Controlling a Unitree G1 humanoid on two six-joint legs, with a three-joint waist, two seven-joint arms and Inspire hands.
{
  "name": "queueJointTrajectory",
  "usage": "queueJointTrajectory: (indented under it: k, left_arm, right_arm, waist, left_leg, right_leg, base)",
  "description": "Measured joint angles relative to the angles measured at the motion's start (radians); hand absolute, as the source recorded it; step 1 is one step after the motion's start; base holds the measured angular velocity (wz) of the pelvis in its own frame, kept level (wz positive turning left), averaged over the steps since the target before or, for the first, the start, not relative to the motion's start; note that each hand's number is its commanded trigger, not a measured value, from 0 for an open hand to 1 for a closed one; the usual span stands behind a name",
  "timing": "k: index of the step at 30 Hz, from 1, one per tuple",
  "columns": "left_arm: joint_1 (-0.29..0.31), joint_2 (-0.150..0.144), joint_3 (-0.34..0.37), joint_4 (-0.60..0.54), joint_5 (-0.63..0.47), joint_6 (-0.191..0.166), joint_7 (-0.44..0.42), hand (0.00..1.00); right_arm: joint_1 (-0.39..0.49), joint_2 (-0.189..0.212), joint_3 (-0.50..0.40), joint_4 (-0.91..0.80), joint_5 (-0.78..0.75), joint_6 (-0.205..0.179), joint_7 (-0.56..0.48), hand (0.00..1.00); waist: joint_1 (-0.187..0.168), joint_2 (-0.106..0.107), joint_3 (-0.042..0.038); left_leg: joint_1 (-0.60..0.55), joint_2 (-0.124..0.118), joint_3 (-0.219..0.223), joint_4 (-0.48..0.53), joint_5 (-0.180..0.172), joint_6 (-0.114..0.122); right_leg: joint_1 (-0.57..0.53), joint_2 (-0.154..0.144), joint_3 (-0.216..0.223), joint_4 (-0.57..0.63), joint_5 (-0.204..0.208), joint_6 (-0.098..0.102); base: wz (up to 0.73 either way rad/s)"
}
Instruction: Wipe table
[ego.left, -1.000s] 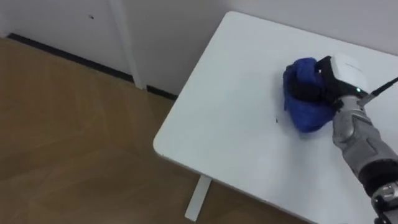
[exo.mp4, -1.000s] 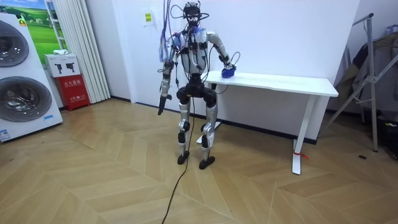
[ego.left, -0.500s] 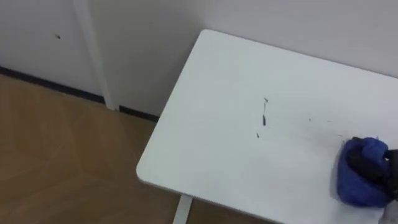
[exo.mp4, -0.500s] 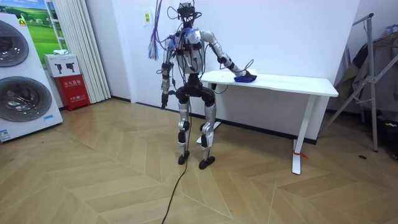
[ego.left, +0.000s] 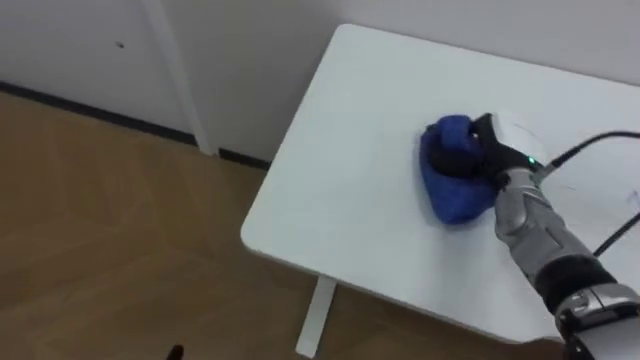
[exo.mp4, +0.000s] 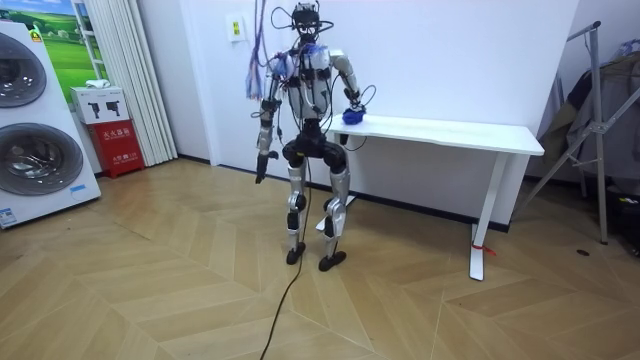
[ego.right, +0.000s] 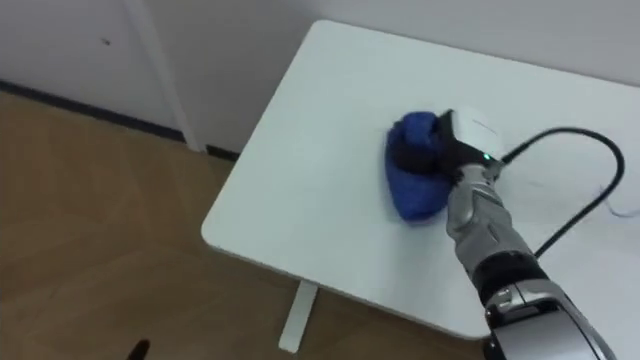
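We are seeing the right hand (ego.left: 484, 158) grasping the blue cloth (ego.left: 452, 196) on the white table (ego.left: 340, 190), while the room view is showing the left hand (exo.mp4: 260, 170) hanging, open, and a washing machine (exo.mp4: 30, 130) well apart.

No text, number or brand can be read. In the room view a red box (exo.mp4: 118, 146) on the floor at the far left bears pale marks under a white panel with black pictograms, and a small yellowish sign (exo.mp4: 237, 27) hangs on the far wall; both are too small to read.
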Motion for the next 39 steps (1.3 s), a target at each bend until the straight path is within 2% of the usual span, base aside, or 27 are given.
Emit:
queueJointTrajectory:
  k: [2, 5, 6, 7, 8, 9, 11, 12, 14, 16, 18, 19, 20, 21, 22, 23, 24, 25, 27, 28, 29, 30, 31, 32, 35, 37, 39]
  left_arm:
    - [0.024, 0.001, 0.003, 0.0, 0.001, 0.014, -0.003, 0.0]
    - [0.032, 0.001, 0.045, 0.0, 0.01, 0.014, -0.016, 0.0]
    - [0.032, 0.002, 0.068, 0.0, 0.008, 0.007, -0.016, 0.0]
    - [0.035, 0.003, 0.074, 0.001, 0.008, 0.004, -0.015, 0.0]
    - [0.014, 0.013, 0.081, 0.002, 0.01, -0.004, -0.014, 0.0]
    - [0.006, 0.021, 0.087, 0.0, 0.01, -0.011, -0.011, 0.0]
    - [-0.017, 0.056, 0.103, -0.003, 0.01, -0.04, 0.012, 0.0]
    - [-0.035, 0.067, 0.117, -0.006, 0.011, -0.043, 0.025, 0.0]
    - [-0.044, 0.089, 0.121, -0.011, 0.012, -0.044, 0.031, 0.0]
    - [-0.068, 0.11, 0.114, -0.033, 0.011, -0.044, 0.03, 0.0]
    - [-0.076, 0.116, 0.105, -0.044, 0.0, -0.047, 0.032, 0.0]
    - [-0.078, 0.115, 0.099, -0.046, -0.003, -0.05, 0.033, 0.0]
    - [-0.078, 0.111, 0.097, -0.053, -0.012, -0.054, 0.039, 0.0]
    - [-0.072, 0.104, 0.095, -0.055, -0.014, -0.056, 0.048, 0.0]
    - [-0.067, 0.095, 0.095, -0.055, -0.016, -0.056, 0.05, 0.0]
    - [-0.052, 0.077, 0.096, -0.052, -0.018, -0.057, 0.049, 0.0]
    - [-0.034, 0.06, 0.095, -0.044, -0.016, -0.059, 0.043, 0.0]
    - [-0.024, 0.055, 0.095, -0.042, -0.01, -0.059, 0.036, 0.0]
    - [0.033, 0.039, 0.099, -0.045, 0.01, -0.047, 0.02, 0.0]
    - [0.045, 0.034, 0.098, -0.044, 0.009, -0.042, 0.019, 0.0]
    - [0.066, 0.024, 0.097, -0.044, 0.008, -0.03, 0.009, 0.0]
    - [0.073, 0.02, 0.098, -0.044, 0.006, -0.024, 0.002, 0.0]
    - [0.089, 0.016, 0.099, -0.044, -0.001, -0.019, -0.003, 0.0]
    - [0.107, 0.017, 0.107, -0.05, -0.001, -0.013, -0.005, 0.0]
    - [0.121, 0.004, 0.129, -0.047, -0.003, 0.002, -0.011, 0.0]
    - [0.124, 0.001, 0.142, -0.047, -0.006, 0.008, -0.013, 0.0]
    - [0.116, 0.003, 0.177, -0.056, -0.01, 0.011, -0.009, 0.0]
  right_arm:
    - [0.025, -0.001, -0.004, 0.031, -0.005, 0.003, 0.001, 1.0]
    - [0.122, -0.007, -0.086, 0.017, 0.001, -0.036, -0.035, 1.0]
    - [0.142, -0.011, -0.107, 0.005, 0.009, -0.04, -0.049, 1.0]
    - [0.157, -0.016, -0.121, 0.0, 0.012, -0.042, -0.057, 1.0]
    - [0.189, -0.035, -0.146, 0.007, 0.034, -0.056, -0.091, 1.0]
    - [0.213, -0.036, -0.171, 0.015, 0.041, -0.062, -0.112, 1.0]
    - [0.289, -0.036, -0.216, 0.029, 0.084, -0.065, -0.182, 1.0]
    - [0.312, -0.037, -0.233, 0.029, 0.086, -0.069, -0.204, 1.0]
    - [0.342, -0.037, -0.263, 0.025, 0.087, -0.07, -0.223, 1.0]
    - [0.362, -0.037, -0.279, 0.025, 0.087, -0.07, -0.219, 1.0]
    - [0.361, -0.036, -0.271, 0.007, 0.083, -0.064, -0.183, 1.0]
    - [0.356, -0.036, -0.264, 0.0, 0.079, -0.06, -0.172, 1.0]
    - [0.346, -0.036, -0.24, -0.02, 0.065, -0.052, -0.155, 1.0]
    - [0.318, -0.035, -0.215, -0.03, 0.049, -0.049, -0.136, 1.0]
    - [0.297, -0.036, -0.205, -0.036, 0.03, -0.04, -0.124, 1.0]
    - [0.262, -0.033, -0.185, -0.065, -0.011, -0.018, -0.095, 1.0]
    - [0.237, -0.034, -0.176, -0.089, -0.057, 0.006, -0.065, 1.0]
    - [0.225, -0.034, -0.168, -0.103, -0.084, 0.021, -0.05, 1.0]
    - [0.178, -0.039, -0.138, -0.168, -0.131, 0.055, 0.01, 1.0]
    - [0.171, -0.044, -0.123, -0.184, -0.131, 0.061, 0.017, 1.0]
    - [0.155, -0.053, -0.099, -0.209, -0.132, 0.068, 0.028, 1.0]
    - [0.153, -0.056, -0.094, -0.222, -0.131, 0.068, 0.031, 1.0]
    - [0.15, -0.056, -0.079, -0.237, -0.129, 0.067, 0.031, 1.0]
    - [0.151, -0.052, -0.065, -0.238, -0.14, 0.054, 0.036, 1.0]
    - [0.195, -0.055, -0.064, -0.214, -0.175, 0.022, 0.028, 1.0]
    - [0.25, -0.055, -0.094, -0.214, -0.143, -0.021, -0.026, 1.0]
    - [0.322, -0.055, -0.151, -0.197, -0.083, -0.066, -0.09, 1.0]
  waist:
    - [0.0, 0.001, 0.0007]
    - [-0.003, -0.001, 0.0]
    - [-0.009, 0.009, -0.002]
    - [-0.014, 0.021, -0.0012]
    - [-0.032, 0.025, 0.0021]
    - [-0.04, 0.026, -0.0005]
    - [-0.068, 0.01, -0.0166]
    - [-0.085, 0.008, -0.0178]
    - [-0.119, -0.003, -0.0263]
    - [-0.153, -0.014, -0.0334]
    - [-0.138, -0.026, -0.031]
    - [-0.134, -0.028, -0.0299]
    - [-0.121, -0.034, -0.0299]
    - [-0.109, -0.03, -0.0288]
    - [-0.095, -0.018, -0.0275]
    - [-0.078, -0.016, -0.0217]
    - [-0.072, -0.006, -0.0184]
    - [-0.072, 0.005, -0.0181]
    - [-0.068, 0.001, -0.0005]
    - [-0.064, 0.004, 0.0012]
    - [-0.044, 0.01, 0.0029]
    - [-0.034, 0.014, 0.0026]
    - [0.001, 0.023, 0.0024]
    - [0.029, 0.022, 0.0014]
    - [0.026, 0.019, -0.0008]
    - [-0.019, 0.012, -0.0047]
    - [-0.11, -0.001, -0.011]
  left_leg:
    - [-0.001, 0.0, 0.003, 0.031, -0.002, 0.001]
    - [0.006, 0.004, 0.048, 0.049, -0.008, 0.012]
    - [0.003, 0.023, 0.072, 0.059, -0.028, 0.024]
    - [-0.005, 0.035, 0.087, 0.069, -0.045, 0.025]
    - [-0.021, 0.048, 0.118, 0.111, -0.078, 0.027]
    - [-0.03, 0.055, 0.137, 0.133, -0.089, 0.029]
    - [-0.052, 0.09, 0.16, 0.195, -0.121, 0.015]
    - [-0.074, 0.116, 0.149, 0.229, -0.13, 0.001]
    - [-0.121, 0.153, 0.104, 0.271, -0.135, -0.021]
    - [-0.157, 0.196, 0.055, 0.3, -0.127, -0.055]
    - [-0.147, 0.258, 0.052, 0.302, -0.104, -0.117]
    - [-0.142, 0.276, 0.053, 0.298, -0.096, -0.135]
    - [-0.129, 0.31, 0.06, 0.278, -0.073, -0.176]
    - [-0.114, 0.345, 0.067, 0.265, -0.052, -0.213]
    - [-0.106, 0.374, 0.066, 0.256, -0.045, -0.22]
    - [-0.092, 0.412, 0.062, 0.24, -0.016, -0.184]
    - [-0.106, 0.406, 0.049, 0.264, -0.005, -0.164]
    - [-0.115, 0.389, 0.047, 0.286, -0.006, -0.161]
    - [-0.174, 0.262, 0.024, 0.37, -0.04, -0.106]
    - [-0.188, 0.226, 0.017, 0.38, -0.05, -0.094]
    - [-0.202, 0.145, 0.004, 0.366, -0.066, -0.073]
    - [-0.207, 0.106, -0.001, 0.346, -0.071, -0.064]
    - [-0.206, 0.034, 0.0, 0.286, -0.069, -0.036]
    - [-0.186, 0.0, -0.008, 0.24, -0.039, 0.017]
    - [-0.137, -0.008, 0.002, 0.145, -0.012, 0.016]
    - [-0.119, -0.023, -0.011, 0.11, 0.0, 0.016]
    - [-0.101, -0.047, -0.057, 0.073, 0.013, 0.012]
  right_leg:
    - [0.003, -0.017, -0.022, 0.038, -0.003, 0.001]
    - [-0.001, -0.038, -0.046, 0.071, -0.002, 0.004]
    - [-0.004, -0.036, -0.046, 0.075, -0.006, 0.04]
    - [-0.004, -0.043, -0.056, 0.109, -0.024, 0.051]
    - [-0.007, -0.115, -0.1, 0.214, -0.057, 0.062]
    - [-0.006, -0.162, -0.102, 0.264, -0.072, 0.069]
    - [-0.002, -0.284, -0.037, 0.356, -0.079, 0.087]
    - [-0.002, -0.315, 0.0, 0.345, -0.075, 0.093]
    - [0.004, -0.346, 0.005, 0.299, -0.051, 0.108]
    - [0.044, -0.346, -0.032, 0.193, -0.012, 0.118]
    - [0.066, -0.323, -0.05, 0.08, 0.055, 0.126]
    - [0.066, -0.311, -0.052, 0.063, 0.063, 0.133]
    - [0.05, -0.284, -0.068, 0.068, 0.068, 0.13]
    - [0.029, -0.259, -0.108, 0.121, 0.034, 0.178]
    - [0.01, -0.24, -0.106, 0.166, -0.001, 0.186]
    - [-0.037, -0.212, -0.103, 0.245, -0.064, 0.141]
    - [-0.055, -0.19, -0.09, 0.274, -0.099, 0.116]
    - [-0.058, -0.175, -0.079, 0.277, -0.109, 0.108]
    - [-0.066, -0.135, -0.025, 0.266, -0.133, 0.072]
    - [-0.066, -0.122, -0.006, 0.256, -0.134, 0.066]
    - [-0.066, -0.105, 0.025, 0.237, -0.13, 0.056]
    - [-0.064, -0.096, 0.04, 0.226, -0.127, 0.052]
    - [-0.061, -0.078, 0.068, 0.204, -0.12, 0.048]
    - [-0.065, -0.07, 0.084, 0.181, -0.115, 0.048]
    - [-0.026, -0.055, 0.064, 0.099, -0.086, 0.053]
    - [-0.001, -0.059, 0.045, 0.072, -0.083, 0.057]
    - [0.055, -0.058, -0.009, 0.02, -0.08, 0.063]
  base:
    - [0.33]
    - [-0.08]
    - [-0.43]
    - [-0.22]
    - [0.1]
    - [0.41]
    - [0.29]
    - [0.05]
    - [0.25]
    - [0.37]
    - [-0.1]
    - [-0.42]
    - [-0.45]
    - [-0.6]
    - [-0.71]
    - [-0.57]
    - [-0.37]
    - [-0.1]
    - [0.0]
    - [-0.05]
    - [-0.16]
    - [-0.37]
    - [-0.53]
    - [-0.48]
    - [-0.07]
    - [0.31]
    - [0.66]
